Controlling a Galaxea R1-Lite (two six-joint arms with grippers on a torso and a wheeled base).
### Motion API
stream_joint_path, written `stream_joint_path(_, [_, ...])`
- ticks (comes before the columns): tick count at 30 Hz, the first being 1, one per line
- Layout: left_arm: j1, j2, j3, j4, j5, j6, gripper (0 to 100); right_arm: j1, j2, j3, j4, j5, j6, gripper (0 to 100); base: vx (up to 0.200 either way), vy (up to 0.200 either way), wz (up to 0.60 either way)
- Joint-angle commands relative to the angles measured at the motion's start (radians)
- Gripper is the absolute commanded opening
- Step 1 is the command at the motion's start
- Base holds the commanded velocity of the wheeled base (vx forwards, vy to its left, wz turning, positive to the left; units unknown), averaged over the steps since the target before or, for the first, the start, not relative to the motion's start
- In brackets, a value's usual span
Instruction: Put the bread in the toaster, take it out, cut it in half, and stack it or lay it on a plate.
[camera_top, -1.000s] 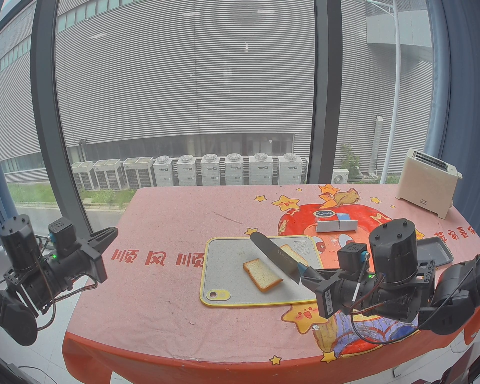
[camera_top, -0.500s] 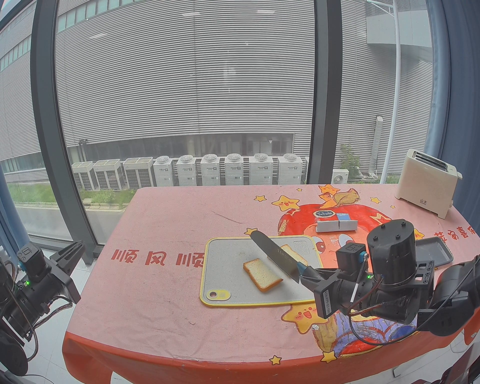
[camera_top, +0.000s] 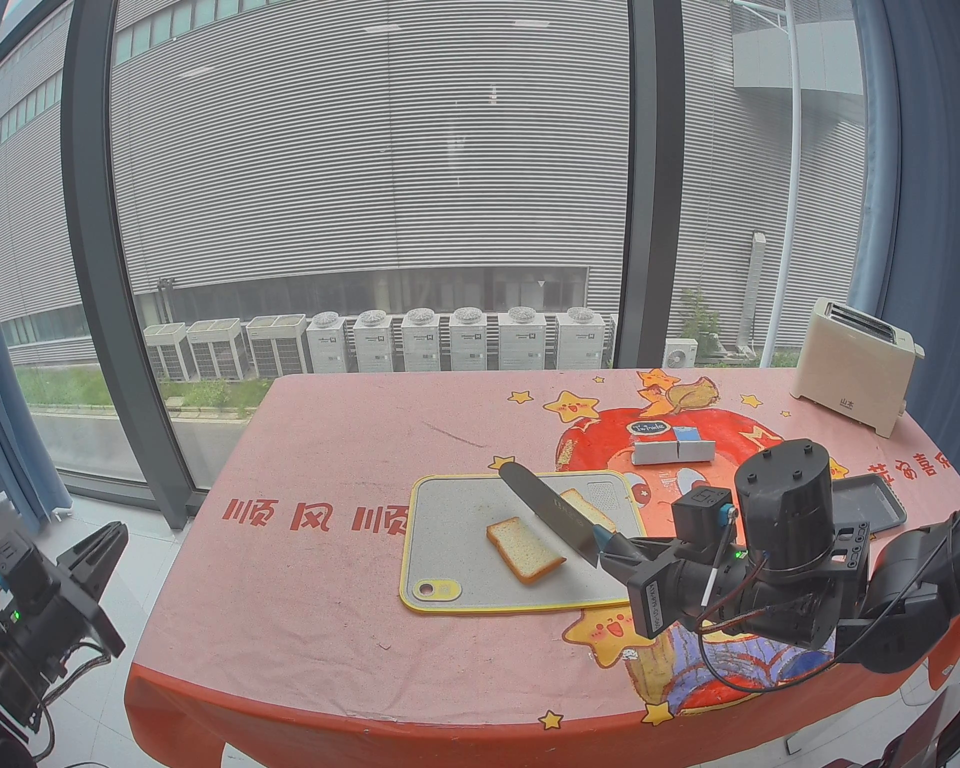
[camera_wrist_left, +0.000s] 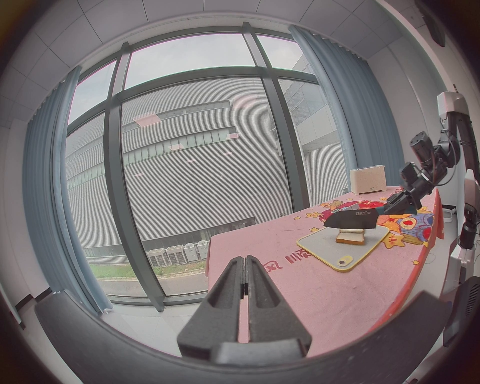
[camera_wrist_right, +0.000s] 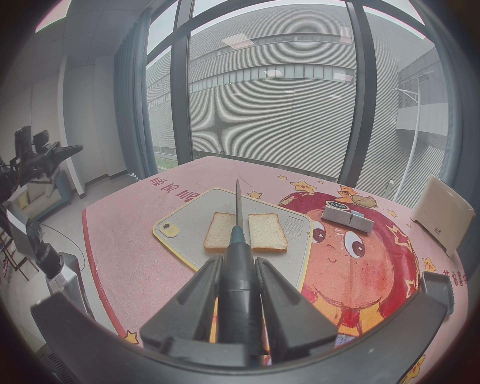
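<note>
A: What has changed?
B: The left gripper (camera_wrist_left: 244, 261) now hangs farther left, well apart from the cutting board (camera_top: 450, 530), its fingers pressed together.
A: And the right gripper (camera_wrist_right: 238, 262)?
B: Clamped on the knife (camera_wrist_right: 237, 235) above that board. Its wrist view shows the blade between the two bread halves (camera_wrist_right: 218, 231), both lying on the board.

right end effector (camera_wrist_right: 238, 263) clamped on knife (camera_wrist_right: 238, 235) handle. blade points straight ahead, in line with gap between two bread halves (camera_wrist_right: 218, 231) on cutting board (camera_wrist_right: 187, 217).
</note>
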Motion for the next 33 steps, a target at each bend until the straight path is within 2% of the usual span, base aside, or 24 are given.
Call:
stream_joint_path(1, [0.000, -0.452, 0.016, 0.299, 0.001, 0.004, 0, 0.014, -0.009, -0.004, 0.000, 0.000, 0.000, 0, 0.000, 0.000, 0.00])
stream_joint_path(3, [-0.002, -0.497, 0.016, 0.335, 0.001, 0.003, 0, 0.017, -0.016, -0.002, 0.000, 0.000, 0.000, 0, 0.000, 0.000, 0.00])
stream_joint_path(12, [-0.027, -0.793, 0.016, 0.668, 0.002, -0.022, 0, 0.017, -0.032, -0.002, 0.000, 0.000, 0.000, 0, 0.000, 0.000, 0.00])
stream_joint_path(13, [-0.027, -0.793, 0.016, 0.668, 0.002, -0.022, 0, 0.017, -0.032, -0.002, 0.000, 0.000, 0.000, 0, 0.000, 0.000, 0.00])
stream_joint_path(16, [-0.048, -0.945, 0.016, 0.842, 0.005, -0.034, 0, 0.019, -0.029, -0.002, 0.000, 0.000, 0.000, 0, 0.000, 0.000, 0.00])
stream_joint_path(20, [-0.048, -0.963, 0.016, 0.839, 0.010, -0.048, 0, 0.019, -0.028, -0.004, 0.000, 0.001, 0.000, 0, 0.000, 0.000, 0.00])
stream_joint_path(22, [-0.048, -0.963, 0.016, 0.844, 0.045, -0.056, 0, 0.019, -0.028, -0.004, 0.000, 0.001, 0.000, 0, 0.000, 0.000, 0.00])
stream_joint_path(25, [-0.048, -0.963, 0.016, 0.856, 0.140, -0.076, 0, 0.017, -0.034, -0.004, 0.000, 0.000, 0.000, 0, 0.000, 0.000, 0.00])
stream_joint_path(26, [-0.050, -0.963, 0.016, 0.859, 0.166, -0.089, 0, 0.017, -0.035, -0.004, 0.000, 0.000, 0.000, 0, 0.000, 0.000, 0.00])
stream_joint_path(28, [-0.063, -0.963, 0.018, 0.887, 0.217, -0.142, 0, 0.017, -0.037, -0.002, -0.003, 0.000, 0.000, 0, 0.000, 0.000, 0.00])
stream_joint_path(29, [-0.082, -0.977, 0.015, 0.915, 0.231, -0.166, 0, 0.019, -0.037, -0.001, -0.013, 0.000, 0.000, 0, 0.000, 0.000, 0.00])
stream_joint_path(30, [-0.094, -0.983, 0.015, 0.921, 0.237, -0.175, 0, 0.019, -0.035, 0.002, -0.028, 0.000, 0.000, 0, 0.000, 0.000, 0.00])
stream_joint_path(33, [-0.096, -0.988, 0.016, 0.910, 0.237, -0.169, 0, 0.017, -0.029, 0.007, -0.073, -0.002, 0.000, 0, 0.000, 0.000, 0.00])
